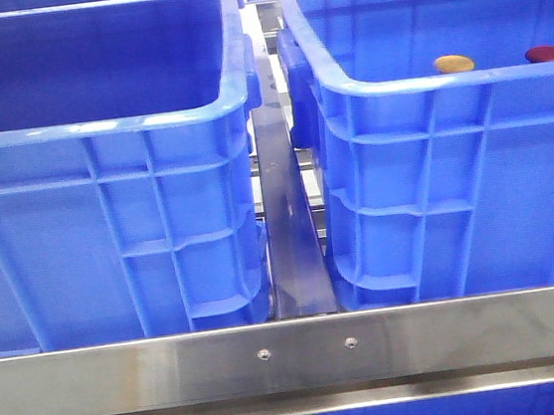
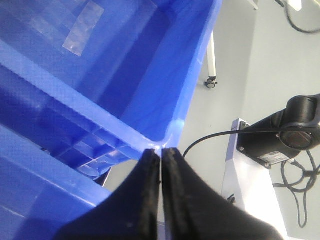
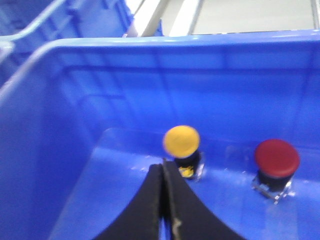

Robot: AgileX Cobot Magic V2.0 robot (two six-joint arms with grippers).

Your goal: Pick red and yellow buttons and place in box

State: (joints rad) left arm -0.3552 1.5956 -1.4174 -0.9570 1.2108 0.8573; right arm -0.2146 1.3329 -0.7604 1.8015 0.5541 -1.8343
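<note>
Hovering right end effector pressed closed, empty, yellow button just beyond, red button farther aside

Right gripper hangs inside blue crate, black fingers pressed together, nothing between; yellow button just beyond fingertips; red button beside it, apart; both upright on crate floor.

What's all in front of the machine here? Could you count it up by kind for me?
Blue crates: 2, the left crate and the right crate
Yellow button: 1
Red button: 1
Grippers: 2, the left gripper and the right gripper, both closed
Total: 6
</note>
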